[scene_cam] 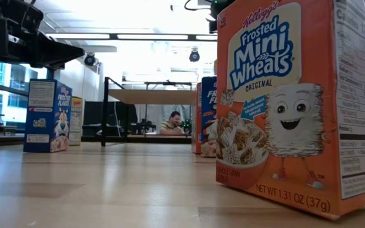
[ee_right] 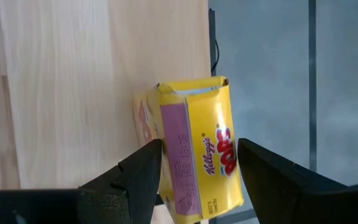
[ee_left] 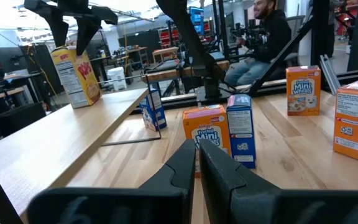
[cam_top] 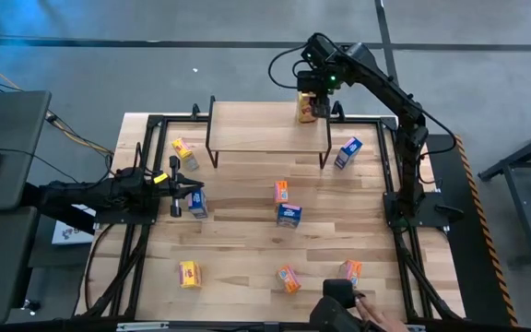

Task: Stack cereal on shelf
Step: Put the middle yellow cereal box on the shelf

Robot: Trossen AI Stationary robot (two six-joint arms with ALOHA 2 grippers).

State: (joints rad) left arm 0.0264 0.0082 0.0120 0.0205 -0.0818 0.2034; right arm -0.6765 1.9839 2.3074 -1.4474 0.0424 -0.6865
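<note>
Right gripper (ee_right: 197,171), fingers spread, poised over a yellow cereal box (ee_right: 194,149) that stands upright at the right end of the shelf (cam_top: 265,124), near its back edge; the box lies between the fingers, and contact with either finger cannot be confirmed. In the left wrist view the same box (ee_left: 76,74) sits on the light plank with the two fingers hanging just above it. Left gripper (ee_left: 197,163), fingers closed together on nothing, held level well above the left side of the table (cam_top: 238,249), just beside a blue box (cam_top: 197,205).

Remaining boxes on the tabletop (high view): a yellow one (cam_top: 183,151) left of the shelf, a blue one (cam_top: 348,152) right of it, an orange (cam_top: 282,192) and a blue (cam_top: 289,216) near the centre, and a yellow (cam_top: 190,273) and two orange (cam_top: 289,278) (cam_top: 350,270) along the front. A person's hand (cam_top: 381,320) shows at the front edge.
</note>
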